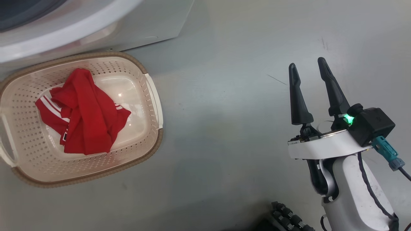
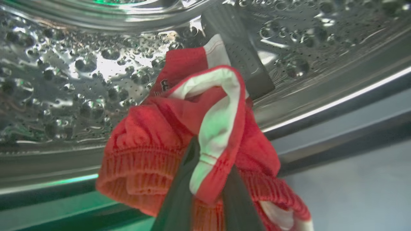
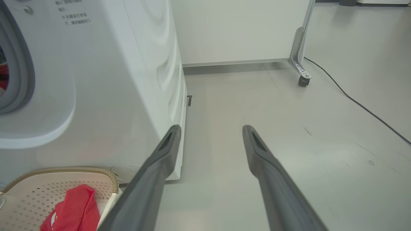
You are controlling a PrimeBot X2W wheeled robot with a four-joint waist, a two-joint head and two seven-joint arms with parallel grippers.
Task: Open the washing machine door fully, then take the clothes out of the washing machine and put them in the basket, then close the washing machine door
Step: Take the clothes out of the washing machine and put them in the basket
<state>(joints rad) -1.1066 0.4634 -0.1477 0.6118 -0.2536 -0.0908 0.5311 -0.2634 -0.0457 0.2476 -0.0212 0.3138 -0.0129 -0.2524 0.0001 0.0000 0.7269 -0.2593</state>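
Observation:
Inside the perforated steel drum [image 2: 64,80] of the washing machine [image 3: 112,80], my left gripper [image 2: 210,157] is shut on a bunched red garment with white stripes [image 2: 154,141], one of the clothes. A dark drum paddle [image 2: 244,57] stands behind it. Another red striped garment [image 1: 83,115] lies in the cream basket [image 1: 154,141] on the floor in front of the machine [image 1: 96,25]. The basket [image 3: 64,173] and that garment [image 3: 74,211] also appear in the right wrist view. My right gripper [image 1: 308,70] hangs open and holds nothing, over bare floor right of the basket. The washing machine door is out of view.
The grey rubber gasket [image 3: 19,64] rings the machine's opening. A white panel on a caster [image 3: 301,80] stands behind the machine, and a black cable [image 3: 353,99] runs across the floor at the right. A dark ribbed part [image 1: 289,218] sits at the bottom edge.

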